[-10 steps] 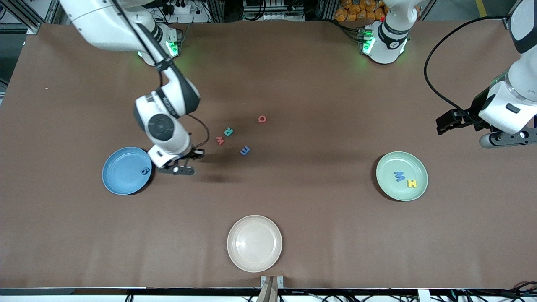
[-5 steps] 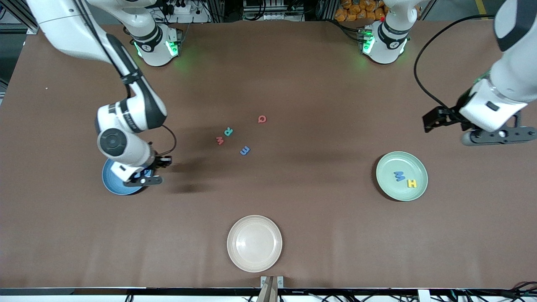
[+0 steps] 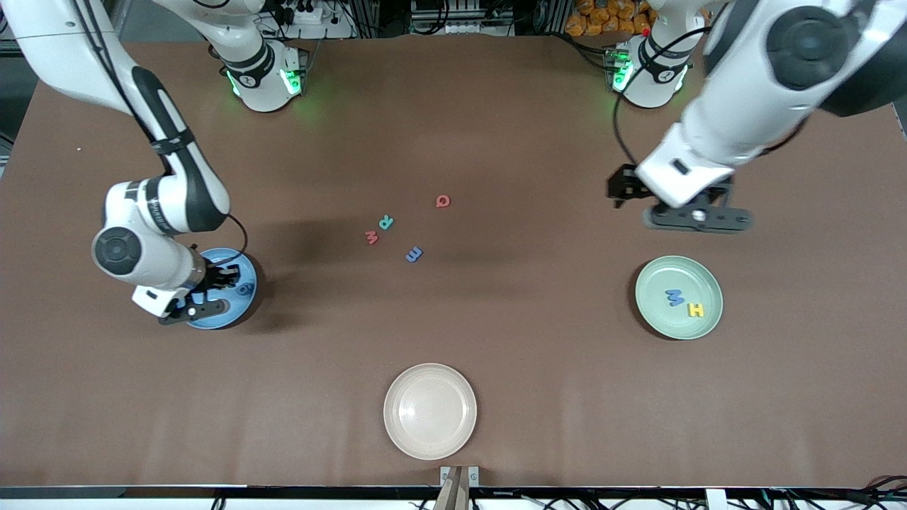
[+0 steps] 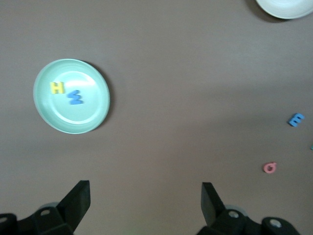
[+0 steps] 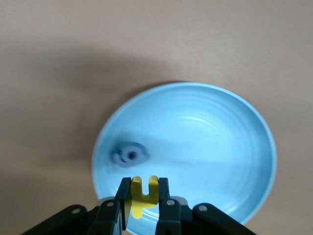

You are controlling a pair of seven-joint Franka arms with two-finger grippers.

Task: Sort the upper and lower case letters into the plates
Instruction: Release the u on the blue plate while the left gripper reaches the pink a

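Note:
My right gripper point(image 3: 195, 308) point(image 5: 145, 185) hangs over the blue plate point(image 3: 234, 273) point(image 5: 210, 142), shut on a small yellow letter point(image 5: 139, 208). One dark blue letter point(image 3: 245, 288) point(image 5: 129, 154) lies in that plate. The mint green plate point(image 3: 659, 280) point(image 4: 93, 115) holds a blue M point(image 3: 674, 297) point(image 4: 75, 97) and a yellow H point(image 3: 696, 309) point(image 4: 57, 87). My left gripper point(image 3: 698, 216) point(image 4: 145, 188) is open and empty over bare table beside the mint plate. Loose mid-table lie a red letter point(image 3: 442, 201) point(image 4: 269, 168), a teal R point(image 3: 385, 222), a red w point(image 3: 371, 236) and a blue E point(image 3: 414, 253) point(image 4: 296, 119).
A cream-beige plate point(image 3: 429, 411) point(image 4: 286, 7) sits empty near the table edge closest to the front camera. The two arm bases stand along the edge farthest from it. Brown tabletop lies between the plates.
My right arm carried the yellow letter from beside the blue plate to over it. My left arm swung in from its end of the table to beside the mint plate.

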